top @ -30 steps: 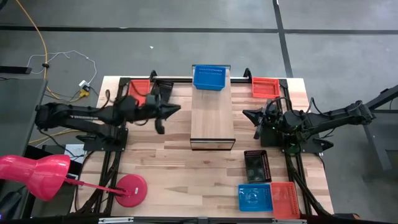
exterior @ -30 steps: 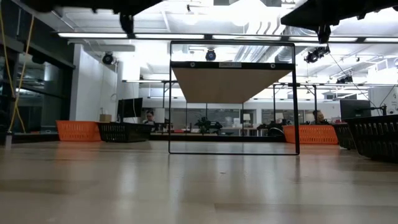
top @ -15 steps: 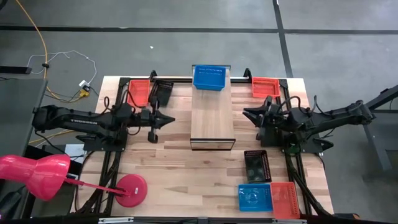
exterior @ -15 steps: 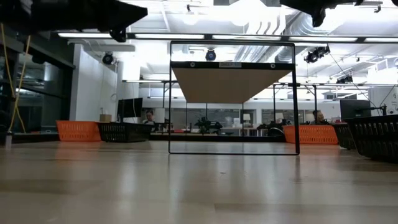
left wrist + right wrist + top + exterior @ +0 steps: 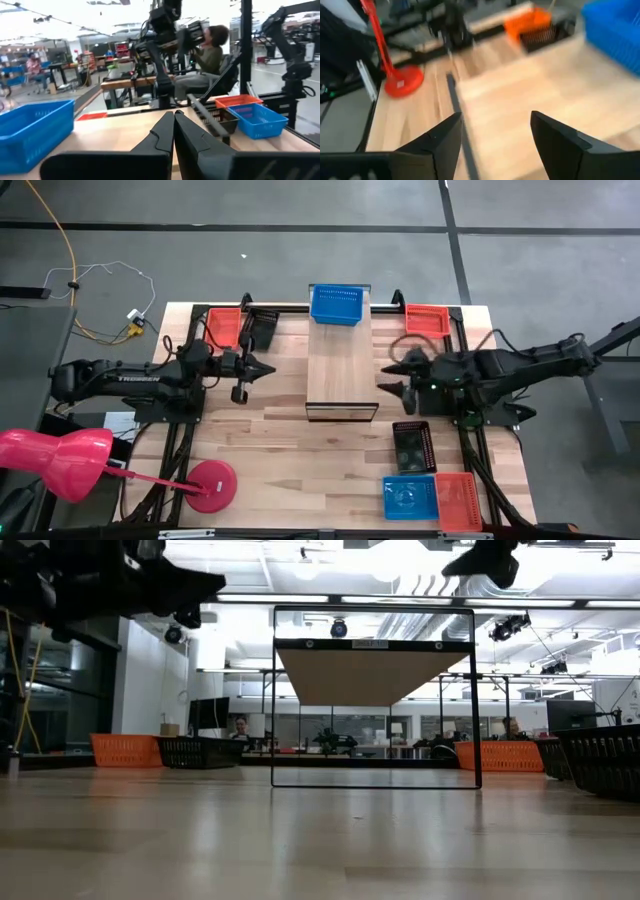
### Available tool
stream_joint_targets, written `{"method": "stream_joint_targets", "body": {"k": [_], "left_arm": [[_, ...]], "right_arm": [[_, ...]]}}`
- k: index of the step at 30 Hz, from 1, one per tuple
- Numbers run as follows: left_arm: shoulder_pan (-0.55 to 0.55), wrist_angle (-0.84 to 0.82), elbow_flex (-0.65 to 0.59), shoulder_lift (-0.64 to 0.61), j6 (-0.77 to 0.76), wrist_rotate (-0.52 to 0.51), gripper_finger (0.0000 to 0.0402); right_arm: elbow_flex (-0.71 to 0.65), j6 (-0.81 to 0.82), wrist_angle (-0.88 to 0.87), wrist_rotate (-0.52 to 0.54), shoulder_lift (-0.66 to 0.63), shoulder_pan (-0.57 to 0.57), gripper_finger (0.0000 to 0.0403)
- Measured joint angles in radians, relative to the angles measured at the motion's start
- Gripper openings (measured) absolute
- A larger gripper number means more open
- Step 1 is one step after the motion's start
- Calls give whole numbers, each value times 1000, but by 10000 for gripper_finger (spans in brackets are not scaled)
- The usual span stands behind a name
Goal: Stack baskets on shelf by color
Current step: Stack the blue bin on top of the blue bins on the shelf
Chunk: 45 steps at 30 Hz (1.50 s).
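Note:
The shelf stands mid-table, a blue basket resting on its far end. A red basket and a black one sit at the far left, and another red basket at the far right. Black, blue and red baskets lie near right. My left gripper hovers shut left of the shelf, pointing at it. My right gripper hovers open at the shelf's right edge, empty.
A red desk lamp's base stands near left, its pink shade off the table's corner. Bare planks lie between the shelf and the near edge. A seated person shows beyond the table.
My right gripper has opened and tipped downward while reaching toward the shelf's right edge. My left gripper, still shut, has sunk and drawn back a little toward the table's left edge. No basket has moved.

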Motion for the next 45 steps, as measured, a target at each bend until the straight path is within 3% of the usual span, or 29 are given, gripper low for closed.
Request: {"method": "stream_joint_targets", "body": {"k": [8, 19, 24, 28, 33, 40, 43, 45], "left_arm": [[23, -35, -8, 1, -7, -25, 0], [23, -26, -8, 0, -69, -81, 0], [23, 1, -8, 0, -30, -81, 0], [23, 1, 4, 0, -45, -80, 0], [23, -5, 13, 0, -45, -80, 0], [23, -12, 13, 0, -46, -80, 0], [23, -12, 13, 0, -45, -80, 0], [23, -12, 13, 0, -45, -80, 0]], "right_arm": [[92, 425, -274, -107, 160, 95, 224], [101, 1272, -284, -150, 391, 476, 224], [101, 1599, -245, -146, 505, 576, 224], [155, 1668, -261, -123, 580, 589, 224], [359, 1694, -427, -96, 715, 579, 224], [706, 1707, -828, -299, 970, 601, 224], [802, 1751, -901, -378, 1041, 622, 224], [845, 1780, -894, -375, 1076, 634, 224]]}}
